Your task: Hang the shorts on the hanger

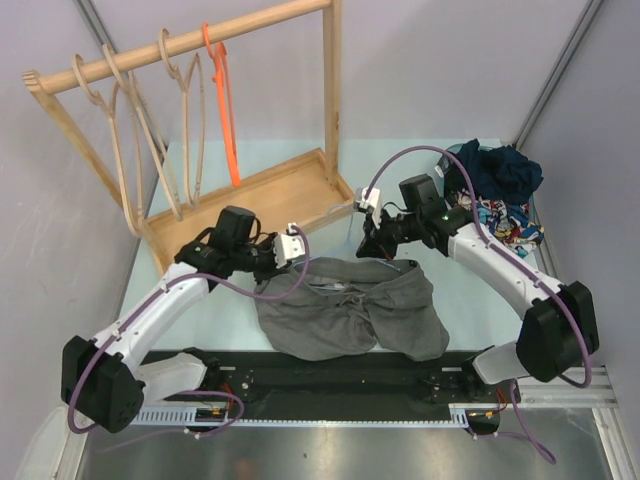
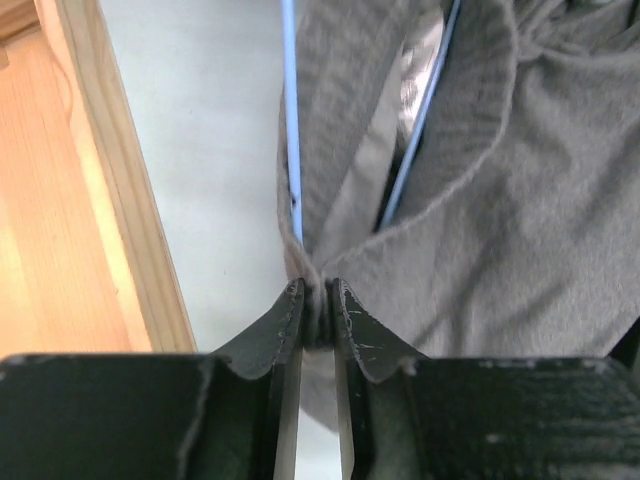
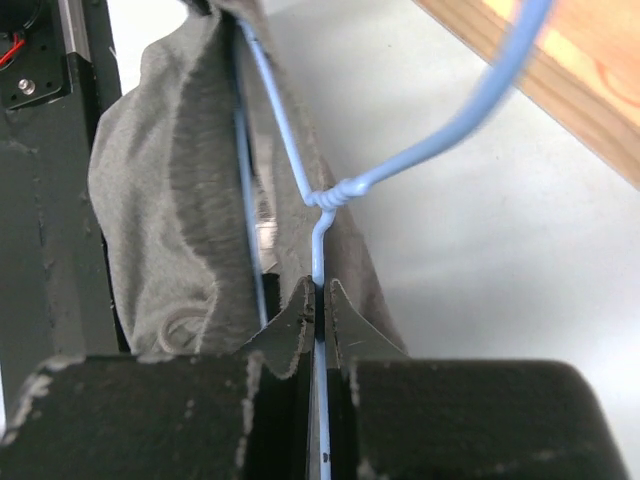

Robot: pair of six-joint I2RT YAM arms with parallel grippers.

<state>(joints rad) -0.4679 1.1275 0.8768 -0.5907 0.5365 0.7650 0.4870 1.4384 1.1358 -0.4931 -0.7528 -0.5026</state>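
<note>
The dark grey shorts point(image 1: 350, 315) lie on the table between the arms, the waistband at the far side. The thin light-blue hanger point(image 3: 300, 150) runs inside the waistband; its wires also show in the left wrist view point(image 2: 290, 110). My left gripper point(image 1: 283, 252) is shut on the left end of the waistband point(image 2: 318, 270). My right gripper point(image 1: 372, 238) is shut on the hanger's wire just below the twisted neck point(image 3: 330, 195), near the middle of the waistband. The hook curves up and right in the right wrist view point(image 3: 480, 100).
A wooden rack point(image 1: 180, 45) with several thick wooden hangers and an orange hanger point(image 1: 225, 90) stands at the back left on its wooden base tray point(image 1: 250, 200). A navy garment point(image 1: 500, 170) and cartoon-print cloth point(image 1: 505, 225) lie at the back right.
</note>
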